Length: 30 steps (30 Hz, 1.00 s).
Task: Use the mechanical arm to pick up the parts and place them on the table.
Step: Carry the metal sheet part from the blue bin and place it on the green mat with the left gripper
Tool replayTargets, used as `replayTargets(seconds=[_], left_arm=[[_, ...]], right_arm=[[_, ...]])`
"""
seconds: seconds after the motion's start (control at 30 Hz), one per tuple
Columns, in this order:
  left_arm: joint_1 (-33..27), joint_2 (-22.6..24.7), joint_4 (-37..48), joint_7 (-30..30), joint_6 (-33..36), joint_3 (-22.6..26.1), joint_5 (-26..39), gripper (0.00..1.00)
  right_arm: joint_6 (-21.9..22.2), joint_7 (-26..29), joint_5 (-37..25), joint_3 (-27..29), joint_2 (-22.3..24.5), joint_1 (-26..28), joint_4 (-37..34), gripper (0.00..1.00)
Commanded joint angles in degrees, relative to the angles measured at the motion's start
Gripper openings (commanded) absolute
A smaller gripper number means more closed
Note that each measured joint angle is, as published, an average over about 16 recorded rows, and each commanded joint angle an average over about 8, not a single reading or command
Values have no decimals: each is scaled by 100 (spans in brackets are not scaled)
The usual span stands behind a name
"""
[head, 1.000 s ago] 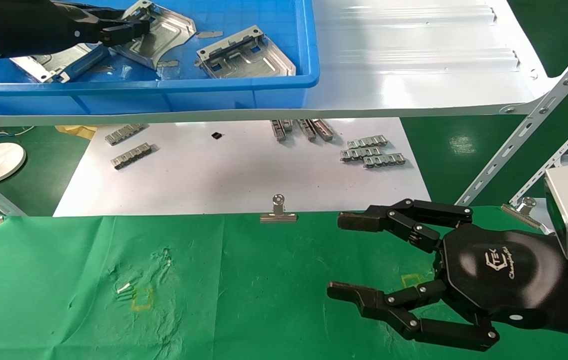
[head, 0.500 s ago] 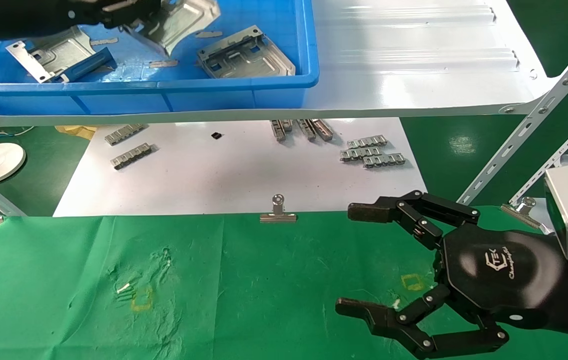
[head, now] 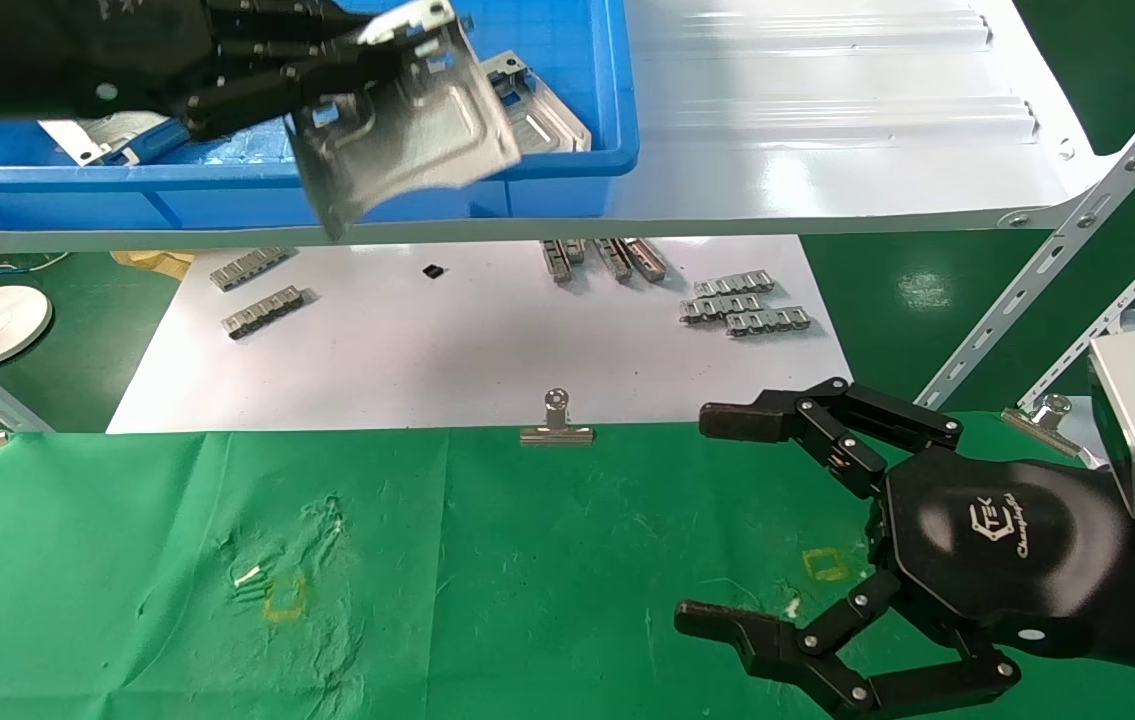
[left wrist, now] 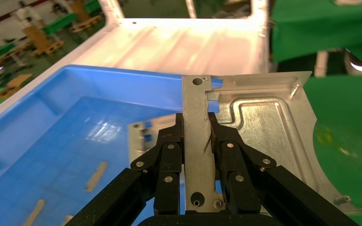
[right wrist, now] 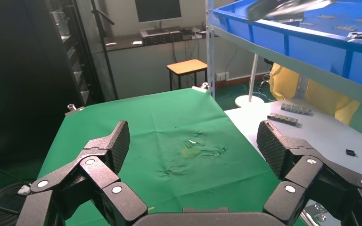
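Observation:
My left gripper (head: 367, 60) is shut on a silver stamped metal part (head: 407, 125) and holds it tilted above the front wall of the blue bin (head: 227, 195). In the left wrist view the fingers (left wrist: 169, 150) clamp the part's rim strip (left wrist: 196, 136). More parts lie in the bin: one at the right (head: 542, 110), one at the left (head: 102, 135) partly hidden by my arm. My right gripper (head: 717, 525) is open and empty, high over the green cloth table (head: 487, 570); it also shows in the right wrist view (right wrist: 193, 146).
The bin stands on a glossy white shelf (head: 827, 130). Below lies a white board (head: 487, 340) with several grey link strips (head: 742, 305). Binder clips (head: 555, 425) hold the cloth's far edge. Yellow square marks (head: 282, 597) sit on the cloth. Slanted metal struts (head: 1057, 240) stand at the right.
My left gripper has lifted the part out of the bin and brought it forward over the bin's front wall. My right gripper's fingers have spread wider.

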Motion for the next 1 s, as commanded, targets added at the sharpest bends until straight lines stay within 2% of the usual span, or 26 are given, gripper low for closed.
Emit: replayTargets(seconds=[0.03, 0.27, 0.53, 0.77, 1.0], left_arm=[[-6, -51, -53, 171, 245, 27, 26, 0], [487, -448, -1018, 560, 325, 477, -220, 0], [1219, -1133, -2161, 534, 279, 1238, -982, 0], [1440, -1435, -2324, 582, 229, 1689, -1390, 0], [1611, -1405, -2357, 1180, 201, 2335, -1048, 0]], right_arm=[[0, 0, 0, 0, 0, 0, 0, 100], [0, 0, 0, 0, 0, 0, 0, 100], [0, 0, 0, 0, 0, 0, 0, 100], [0, 0, 0, 0, 0, 0, 0, 100], [0, 0, 0, 0, 0, 0, 0, 100]])
